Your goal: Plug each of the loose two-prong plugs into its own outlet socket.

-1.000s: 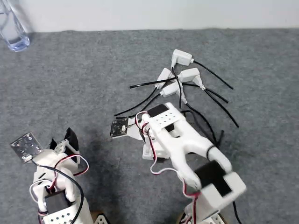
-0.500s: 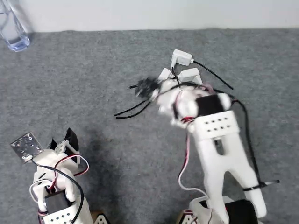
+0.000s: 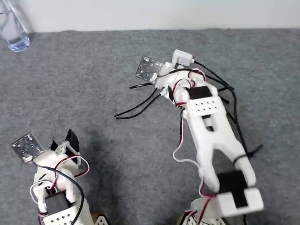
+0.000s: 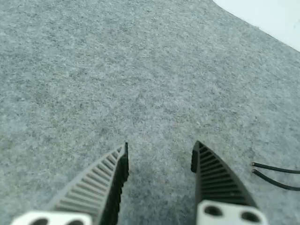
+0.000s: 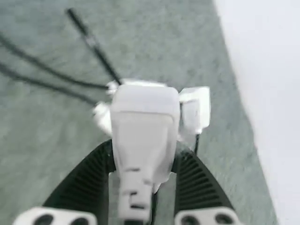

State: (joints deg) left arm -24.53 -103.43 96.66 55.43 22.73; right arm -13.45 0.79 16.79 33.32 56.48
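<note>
Where the arms work: a grey carpeted surface (image 3: 93,70) runs to a white wall (image 3: 164,14) at the far edge.
Right arm: the right arm (image 3: 211,136) stretches from the near edge to the far middle of the surface, wrist bent down over a knot of white plugs and black cords (image 3: 140,101).
Left arm: the left arm (image 3: 54,187) sits folded at the near left corner, well apart from the plugs.
Bottle: a clear bottle (image 3: 13,30) stands at the far left corner, away from both arms.
Right end effector: the right end effector (image 5: 145,150) is clenched on a white plug (image 5: 140,126), one ribbed black finger pressed to each side.
Held plug: its long axis runs along the fingers, pointing away from the wrist toward the wall. A black cord meets its near end; its prongs cannot be made out.
Neighbours: another white piece (image 5: 194,110) lies just beside the held plug, on the wall side. From above, a free white plug (image 3: 183,58) rests just past the wrist, its cord trailing right.
Left end effector: the left end effector (image 4: 159,157) is released, jaws apart over bare grey surface.
Cord ends: two loose black cord ends (image 4: 274,171) lie near it, off to one side.
</note>
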